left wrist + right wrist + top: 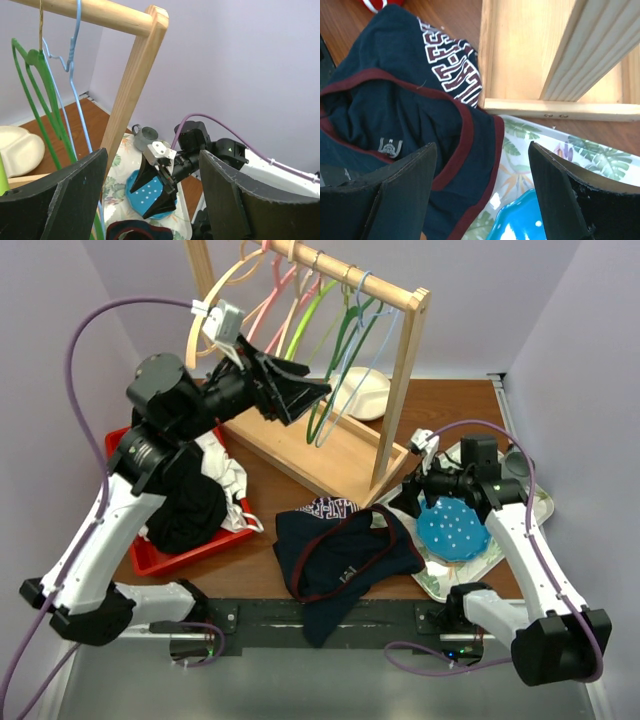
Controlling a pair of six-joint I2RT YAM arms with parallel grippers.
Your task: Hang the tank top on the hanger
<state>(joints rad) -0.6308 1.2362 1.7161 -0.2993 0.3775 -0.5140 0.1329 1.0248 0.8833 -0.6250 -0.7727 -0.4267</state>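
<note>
1 long sleeveless dark navy fabric tank top w/ dark red trim (340, 555) lies crumpled on the brown wood tabletop (465, 405) at the near edge, maroon-white lettering up, hem over the edge. My right fingers (408, 500) are spread apart, low over its right trim. Farther back my left fingers (300, 390), also apart, are raised beside the light wooden rack (400, 380). 1 thin light-blue wire hanger (76, 30) hangs on its rail, near them.

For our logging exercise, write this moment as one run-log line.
left gripper: jaws open, raised near hanger | right gripper: jaws open, over crumpled tank top | hanging: not yet done
</note>
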